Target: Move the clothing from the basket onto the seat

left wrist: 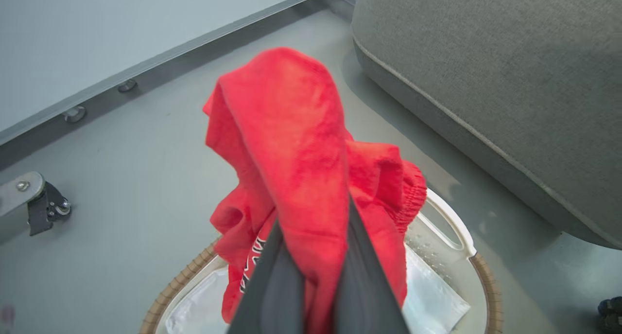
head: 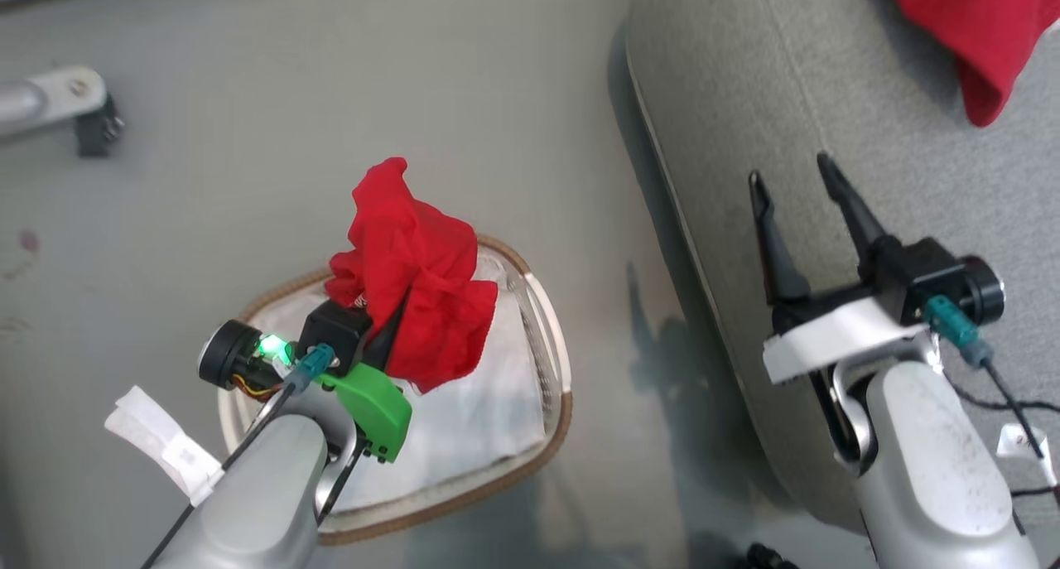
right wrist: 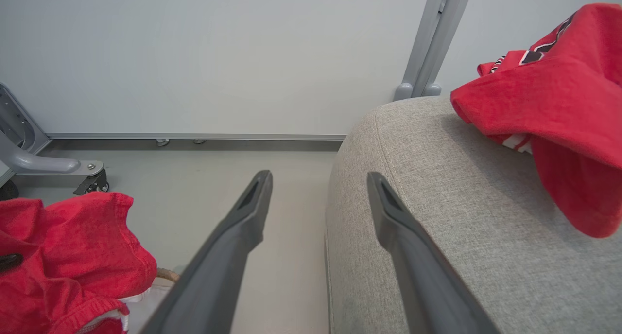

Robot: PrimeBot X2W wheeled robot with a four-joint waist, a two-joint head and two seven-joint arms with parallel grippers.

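Head view: the left jaws are clamped tight on a bunched red garment (head: pixel 418 291), holding it up just above the basket (head: pixel 553 362), whose white liner (head: pixel 489 420) shows beneath. The right jaws stand wide apart, gripping nothing, over the edge of the grey seat (head: pixel 745 97). A second red garment (head: pixel 985 31) lies on that seat, well apart from the basket.

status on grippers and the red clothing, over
Left gripper shut on bunched red garment, held over oval white basket. Right gripper open, empty, at grey fabric seat edge. Another red garment already on seat. Path looks clear.
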